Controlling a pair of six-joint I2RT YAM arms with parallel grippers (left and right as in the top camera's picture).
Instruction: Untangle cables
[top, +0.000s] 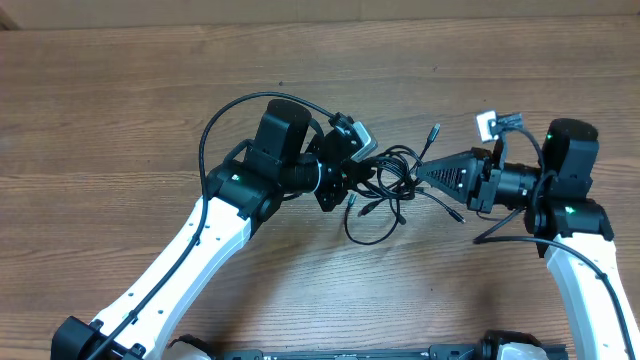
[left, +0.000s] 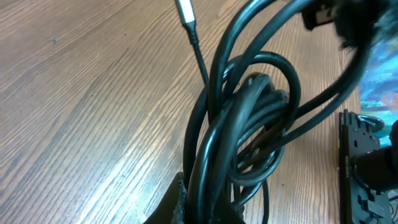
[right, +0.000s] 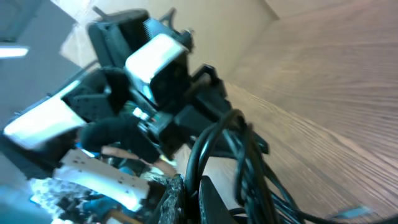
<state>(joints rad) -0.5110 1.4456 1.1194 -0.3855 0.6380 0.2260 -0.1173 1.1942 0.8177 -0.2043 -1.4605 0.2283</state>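
The cables (top: 392, 182) form a knot of thin black cords above the middle of the table, between my two grippers. My left gripper (top: 356, 174) meets the knot from the left and is shut on a bundle of strands. Its wrist view shows the looped cables (left: 249, 130) rising out of the gripper (left: 205, 208), with a silvery plug tip (left: 185, 11) lying beyond. My right gripper (top: 422, 172) comes in from the right, shut on one or two strands. In its wrist view the cables (right: 249, 162) run up from between the fingers (right: 190, 196).
Loose plug ends stick out of the knot at the upper right (top: 434, 130) and lower right (top: 458, 215). One slack loop (top: 368, 228) hangs above the wooden table (top: 150, 110) toward the front. The left arm's wrist camera (right: 155, 62) stands close in front of my right gripper.
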